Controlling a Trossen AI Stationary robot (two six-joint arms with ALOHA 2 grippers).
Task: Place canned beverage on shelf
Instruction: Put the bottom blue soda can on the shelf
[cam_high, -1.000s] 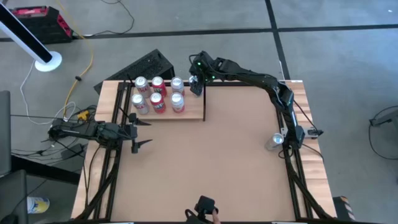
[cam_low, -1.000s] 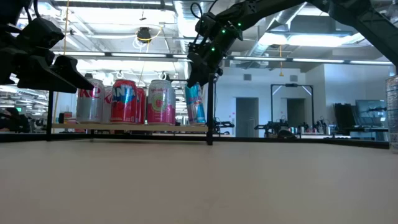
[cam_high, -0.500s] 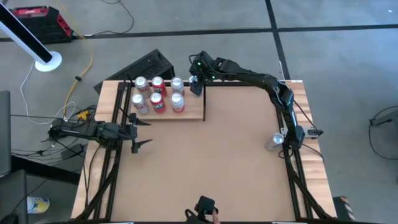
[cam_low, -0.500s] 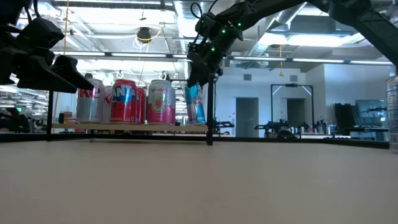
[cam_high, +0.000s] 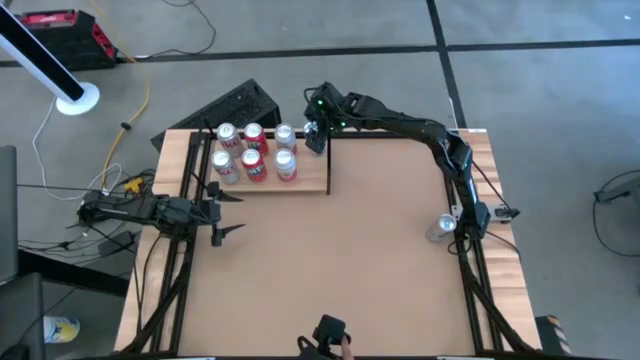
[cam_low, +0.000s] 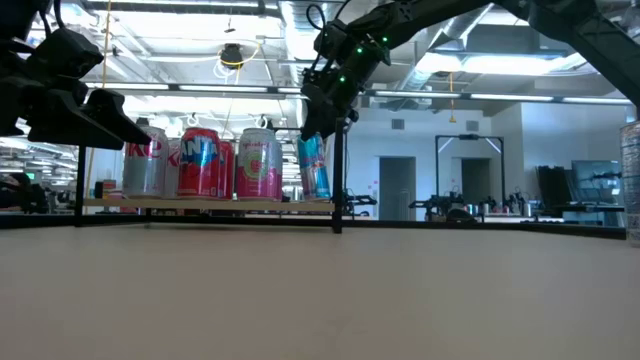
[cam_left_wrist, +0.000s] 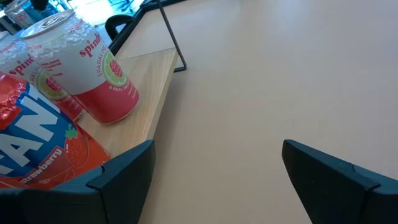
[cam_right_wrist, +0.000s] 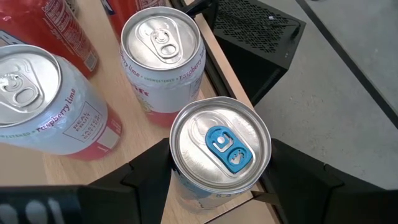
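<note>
Can (cam_right_wrist: 219, 149) between right pincer (cam_right_wrist: 217, 177) fingers

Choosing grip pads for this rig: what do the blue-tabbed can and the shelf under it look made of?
Blue-tabbed can: likely aluminium, its brushed silvery lid shining.
Shelf: pale wood with faint grain lines, matte, seemingly unvarnished.

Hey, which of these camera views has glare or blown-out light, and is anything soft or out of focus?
Low view: bright ceiling strips wash out the room behind, leaving the left gripper a dark silhouette. Left wrist view: light blows out past the white and red Spindrift can; the near red Fanta can looks soft. Right wrist view: even light, mild sheen on the silver can lid with a blue tab. High view: flat, no glare.
</note>
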